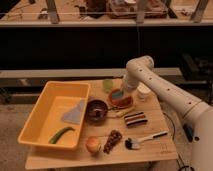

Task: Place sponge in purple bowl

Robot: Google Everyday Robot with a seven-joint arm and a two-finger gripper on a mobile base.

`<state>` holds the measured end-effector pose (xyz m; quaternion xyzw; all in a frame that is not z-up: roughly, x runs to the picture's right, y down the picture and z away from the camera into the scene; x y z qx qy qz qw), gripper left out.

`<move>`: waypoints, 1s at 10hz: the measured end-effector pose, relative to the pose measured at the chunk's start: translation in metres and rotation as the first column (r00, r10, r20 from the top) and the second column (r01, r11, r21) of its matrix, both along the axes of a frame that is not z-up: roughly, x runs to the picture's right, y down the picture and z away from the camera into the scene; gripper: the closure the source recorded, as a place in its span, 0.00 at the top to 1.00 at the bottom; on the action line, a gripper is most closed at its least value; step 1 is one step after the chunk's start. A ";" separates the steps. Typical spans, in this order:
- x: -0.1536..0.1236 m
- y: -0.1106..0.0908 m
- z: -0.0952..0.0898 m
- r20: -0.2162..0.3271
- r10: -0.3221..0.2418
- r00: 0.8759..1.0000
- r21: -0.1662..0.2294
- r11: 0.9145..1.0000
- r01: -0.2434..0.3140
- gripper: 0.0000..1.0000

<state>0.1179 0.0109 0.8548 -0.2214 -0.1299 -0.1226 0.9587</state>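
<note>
The teal sponge is at the tip of my gripper, just over the left part of the orange-red bowl. The gripper reaches down from the arm at the back right and looks shut on the sponge. The purple bowl stands to the left and a little nearer the front, beside the yellow tray, with nothing visible inside it.
A yellow tray at the left holds a grey-blue cloth and a green vegetable. A dark striped block, a peach-like fruit, a brown cluster and a brush lie in front. Two cups stand behind.
</note>
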 end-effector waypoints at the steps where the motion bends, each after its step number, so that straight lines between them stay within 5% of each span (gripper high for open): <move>1: -0.006 -0.003 -0.008 0.015 -0.014 1.000 0.015 1.000 0.014 0.00; 6: -0.048 -0.008 -0.049 0.106 -0.118 0.987 0.081 0.991 0.110 0.00; 10: -0.080 0.010 -0.057 0.166 -0.191 0.968 0.076 0.981 0.180 0.00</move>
